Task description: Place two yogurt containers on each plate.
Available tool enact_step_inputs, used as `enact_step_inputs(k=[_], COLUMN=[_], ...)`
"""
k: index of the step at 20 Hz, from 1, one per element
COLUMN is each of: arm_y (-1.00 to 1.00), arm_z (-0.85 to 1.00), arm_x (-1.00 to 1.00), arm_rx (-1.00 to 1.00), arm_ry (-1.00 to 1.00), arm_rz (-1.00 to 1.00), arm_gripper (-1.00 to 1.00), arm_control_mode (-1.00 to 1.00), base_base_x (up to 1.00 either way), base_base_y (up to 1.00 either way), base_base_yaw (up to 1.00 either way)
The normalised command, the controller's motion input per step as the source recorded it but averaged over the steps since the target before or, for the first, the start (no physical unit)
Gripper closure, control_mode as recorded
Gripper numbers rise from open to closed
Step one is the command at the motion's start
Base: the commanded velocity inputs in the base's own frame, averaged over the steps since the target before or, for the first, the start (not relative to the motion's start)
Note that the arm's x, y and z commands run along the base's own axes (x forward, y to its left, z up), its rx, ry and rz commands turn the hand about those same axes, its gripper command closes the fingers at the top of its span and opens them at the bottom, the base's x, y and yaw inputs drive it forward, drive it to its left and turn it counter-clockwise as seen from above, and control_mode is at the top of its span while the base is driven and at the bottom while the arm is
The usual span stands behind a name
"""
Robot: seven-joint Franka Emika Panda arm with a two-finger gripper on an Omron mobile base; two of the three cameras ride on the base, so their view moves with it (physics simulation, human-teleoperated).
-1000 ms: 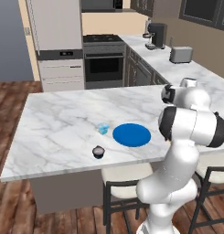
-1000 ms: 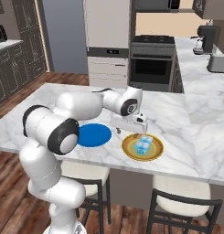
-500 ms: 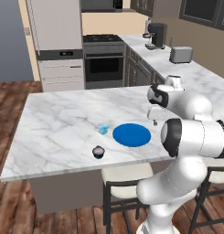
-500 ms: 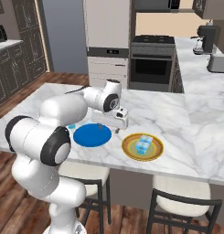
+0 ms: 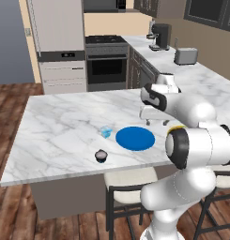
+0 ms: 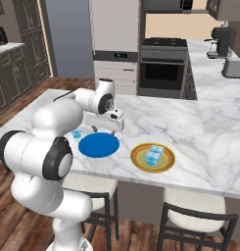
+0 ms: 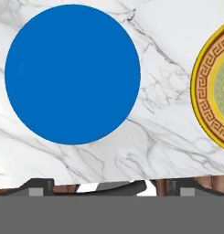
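Yellow-rimmed plate [image 7: 214,87] cut by hand view's edge

Bare marble counter [image 5: 65,122] surrounds the blue plate [image 5: 135,138].

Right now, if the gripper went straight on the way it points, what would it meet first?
Probably the bare marble counter between the blue plate and the yellow-rimmed plate; the open gripper points down there, though depth is unclear.

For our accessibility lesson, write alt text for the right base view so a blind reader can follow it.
A white robot arm holds its open gripper over a marble counter, by the near right edge of an empty blue plate. To its right, a yellow-rimmed plate holds two pale blue yogurt cups; another cup stands left of the blue plate.
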Motion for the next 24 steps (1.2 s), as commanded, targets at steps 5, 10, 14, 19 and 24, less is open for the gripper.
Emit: enact_step_inputs(k=[5, 10, 14, 19, 24], arm_y=[0.48, 0.45, 0.45, 0.46, 0.22], arm_z=[0.03, 0.0, 0.0, -0.01, -0.02], arm_x=[0.2, 0.18, 0.08, 0.04, 0.14], arm_rx=[0.0, 0.0, 0.0, -0.02, 0.0], arm_ry=[0.0, 0.0, 0.0, -0.03, -0.01], arm_rz=[0.0, 0.01, 0.06, 0.06, 0.05], arm_gripper=[-1.0, -1.0, -1.0, -1.0, -1.0], arm_control_mode=[-1.0, -1.0, -1.0, -1.0, -1.0], base_base_x=[0.0, 0.0, 0.0, 0.0, 0.0], base_base_y=[0.0, 0.0, 0.0, 0.0, 0.0], base_base_yaw=[0.0, 0.0, 0.0, 0.0, 0.0])
